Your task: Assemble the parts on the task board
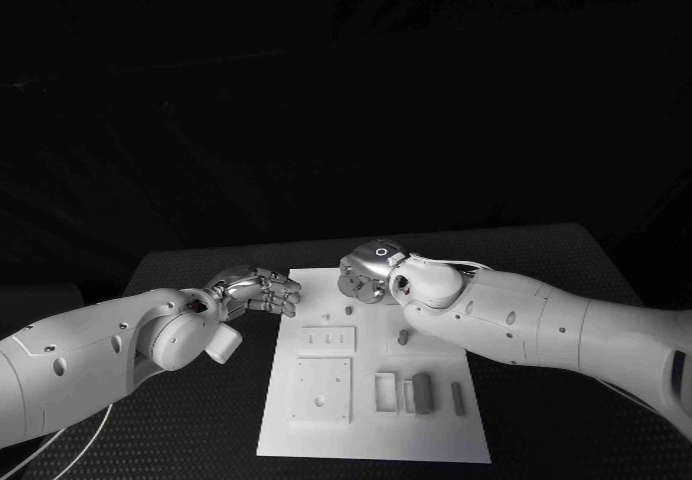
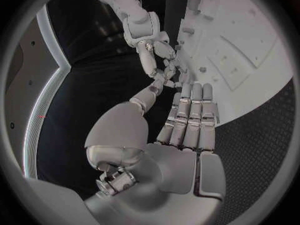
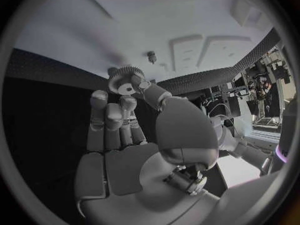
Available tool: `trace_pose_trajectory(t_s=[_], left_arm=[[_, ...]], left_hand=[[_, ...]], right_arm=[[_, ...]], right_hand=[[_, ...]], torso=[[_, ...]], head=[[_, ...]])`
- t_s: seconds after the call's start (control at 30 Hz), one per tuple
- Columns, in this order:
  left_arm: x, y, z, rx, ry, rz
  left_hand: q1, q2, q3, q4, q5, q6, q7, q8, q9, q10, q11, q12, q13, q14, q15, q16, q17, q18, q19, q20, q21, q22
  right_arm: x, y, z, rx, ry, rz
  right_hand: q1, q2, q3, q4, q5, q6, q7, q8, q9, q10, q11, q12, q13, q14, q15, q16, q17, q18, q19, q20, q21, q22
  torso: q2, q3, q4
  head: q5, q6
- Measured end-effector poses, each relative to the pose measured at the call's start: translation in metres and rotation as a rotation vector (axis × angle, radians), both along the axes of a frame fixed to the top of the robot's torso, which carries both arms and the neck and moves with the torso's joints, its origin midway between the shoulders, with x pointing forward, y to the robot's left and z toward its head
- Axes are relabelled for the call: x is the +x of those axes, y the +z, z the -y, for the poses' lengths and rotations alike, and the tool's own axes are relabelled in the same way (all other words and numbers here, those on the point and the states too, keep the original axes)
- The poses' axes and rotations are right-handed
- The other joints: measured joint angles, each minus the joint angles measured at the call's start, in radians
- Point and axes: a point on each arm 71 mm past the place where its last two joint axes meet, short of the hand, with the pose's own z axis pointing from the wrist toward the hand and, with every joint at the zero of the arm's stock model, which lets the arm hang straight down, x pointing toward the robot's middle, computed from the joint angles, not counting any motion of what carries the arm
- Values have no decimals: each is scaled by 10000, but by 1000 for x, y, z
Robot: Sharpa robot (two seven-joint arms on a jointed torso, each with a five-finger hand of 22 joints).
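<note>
I see right hand [image 3: 134, 135] pinching a gear [image 3: 127, 81] above the task board [image 1: 433, 430] | left hand [image 1: 261, 292] empty, fingers together at the board's edge | risk: shallow fingertip grip, gear may slip off the peg [image 3: 151, 57].

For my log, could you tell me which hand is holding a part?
The right hand: it pinches a toothed gear at its fingertips, while the left hand holds nothing.

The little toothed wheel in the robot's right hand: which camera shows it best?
The right wrist view: the toothed wheel sits pinched at the right hand's fingertips, teeth plain. In the head view that hand covers only part of it. In the left wrist view I cannot make it out.
</note>
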Motion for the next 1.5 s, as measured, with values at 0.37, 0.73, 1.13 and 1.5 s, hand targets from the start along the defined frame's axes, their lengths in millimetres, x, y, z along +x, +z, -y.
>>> trace_pose_trajectory(t_s=[0.37, 0.73, 1.13, 1.5], left_arm=[[1, 0, 2, -4, -27, 2], [1, 0, 2, -3, -27, 4], [1, 0, 3, -5, -37, 4], [1, 0, 3, -1, -31, 4]], left_hand=[[0, 0, 0, 0, 0, 0, 0, 0, -1, 0, 0, 0, 8, 0, 0, 0, 9, 0, 0, 0, 0, 8], [0, 0, 0, 0, 0, 0, 0, 0, -2, 0, 0, 0, 6, 0, 0, 0, 8, 0, 0, 0, 0, 7], [0, 0, -26, 26, 0, 0, 0, 0, 6, 0, 0, 0, 5, 0, 0, 0, 17, 0, 0, 0, 0, 6], [0, 0, -26, 26, 0, 0, 0, 0, 5, 0, 0, 0, 13, 0, 0, 0, 26, 0, 0, 0, -38, 14]], right_arm=[[0, -10, -19, -195, 197, -47], [7, -15, -16, -382, -95, -19], [7, -17, -19, -422, -60, -62], [9, -18, -19, -451, -128, -126]], right_hand=[[-89, -92, 0, -1, 0, 34, -34, 155, 0, 18, -18, 0, -24, 16, 19, 0, -1, -1, 31, -1, -1, 0], [-59, -87, -2, -4, 0, 35, -35, 176, 0, 20, -20, 0, -34, 30, 37, 0, -1, -1, 30, 1, -2, 0], [-22, -101, -6, -8, 0, 51, -51, 177, 0, 37, -37, -1, -93, 30, 45, 0, -11, -1, 29, 3, -2, 0], [-158, -477, 71, 69, 0, 58, -58, -130, 201, -5, 5, 0, -236, -15, 120, -86, -42, -1, 27, 4, -30, 0]], torso=[[-2, -1, 12], [-4, -2, 1], [-4, 11, -12], [-4, 6, -12]], head=[[48, -27], [81, -24], [127, -56], [155, -89]])
